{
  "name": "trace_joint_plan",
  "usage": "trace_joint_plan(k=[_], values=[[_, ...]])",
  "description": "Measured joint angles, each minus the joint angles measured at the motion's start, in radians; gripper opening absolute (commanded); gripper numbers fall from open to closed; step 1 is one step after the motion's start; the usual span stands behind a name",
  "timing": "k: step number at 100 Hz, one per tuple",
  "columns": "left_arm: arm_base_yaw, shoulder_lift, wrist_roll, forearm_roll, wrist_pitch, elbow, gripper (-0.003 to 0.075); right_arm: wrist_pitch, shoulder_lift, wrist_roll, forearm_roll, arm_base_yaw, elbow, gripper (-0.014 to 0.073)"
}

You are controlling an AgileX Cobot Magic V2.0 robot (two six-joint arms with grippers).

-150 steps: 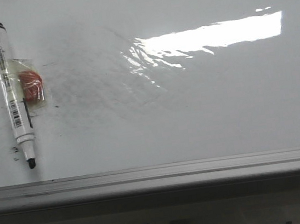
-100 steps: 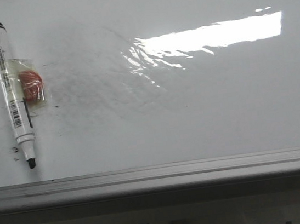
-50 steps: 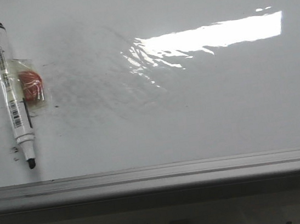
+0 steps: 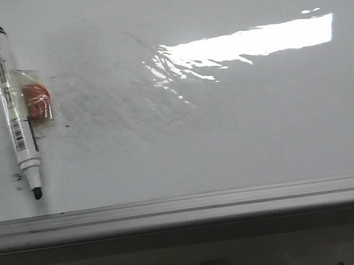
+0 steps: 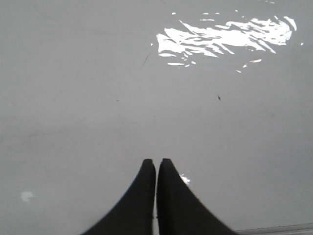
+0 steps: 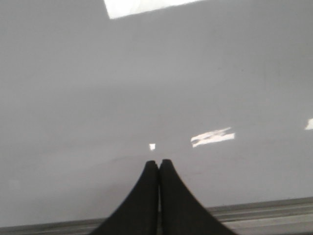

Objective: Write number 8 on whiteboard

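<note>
Judging from my feeds, nothing is written yet: the whiteboard point(image 4: 242, 130) carries only smudges, no number 8, the marker point(image 4: 16, 108) lies uncapped at its left, and my left gripper point(image 5: 156, 164) and right gripper point(image 6: 158, 164) are both closed, empty.

Whiteboard point(image 4: 241, 124): glossy white, faint grey smudges mid-left, bright rect. glare upper right.
Ledge point(image 4: 187, 208): grey metal, along near edge.
Marker point(image 4: 14, 108): far left, uncapped, tip toward ledge.
Red tag point(image 4: 37, 102): taped beside marker barrel.
Ink specks: few, near marker.
</note>
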State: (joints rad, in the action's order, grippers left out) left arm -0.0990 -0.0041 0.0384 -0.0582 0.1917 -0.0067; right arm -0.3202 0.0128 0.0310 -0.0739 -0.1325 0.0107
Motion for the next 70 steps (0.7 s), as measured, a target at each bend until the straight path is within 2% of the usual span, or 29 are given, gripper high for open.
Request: trace_joint_plan(k=[22, 47, 70], values=[[0.000, 0.000, 0.000, 0.000, 0.000, 0.000, -0.0020, 0.033, 0.000, 0.000, -0.006, 0.000, 0.000, -0.0063], [0.000, 0.000, 0.000, -0.020, 0.000, 0.000, -0.0020, 0.181, 0.000, 0.000, -0.026, 0.000, 0.000, -0.0063], [0.000, 0.000, 0.000, -0.024, -0.038, 0.000, -0.0021, 0.241, 0.000, 0.000, -0.027, 0.000, 0.000, -0.0063]])
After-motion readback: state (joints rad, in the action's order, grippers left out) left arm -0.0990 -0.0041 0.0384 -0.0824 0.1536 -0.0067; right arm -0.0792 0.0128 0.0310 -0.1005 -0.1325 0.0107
